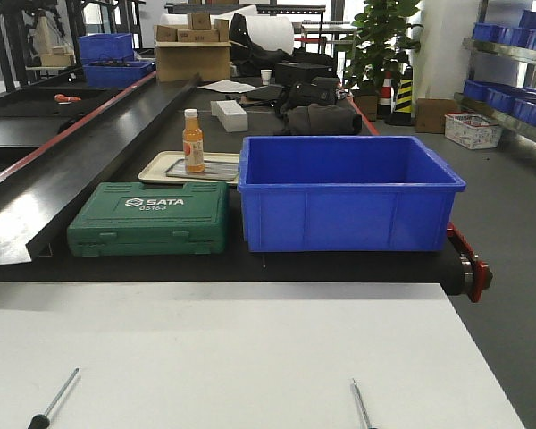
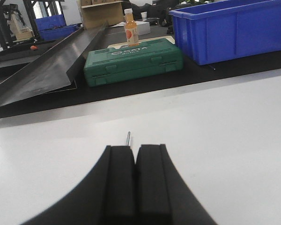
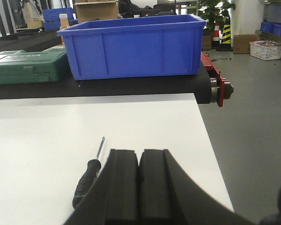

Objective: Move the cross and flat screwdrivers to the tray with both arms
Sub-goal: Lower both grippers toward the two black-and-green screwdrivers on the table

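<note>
Slim black-handled steel screwdriver on white bench beside black right gripper, jaws pressed together. Black left gripper: jaws likewise.

left end effector jaws pressed together; right end effector likewise.

Two slim screwdrivers lie flat on the white tabletop, well apart. Left screwdriver: black handle at the near edge, thin steel shaft pointing away, angled slightly right. In the left wrist view only its shaft tip shows, just above the left end effector, whose fingers are pressed together with nothing held. Right screwdriver: black handle nearest, shaft pointing away, lying just left of the right end effector, whose fingers are likewise together with nothing between them
</note>
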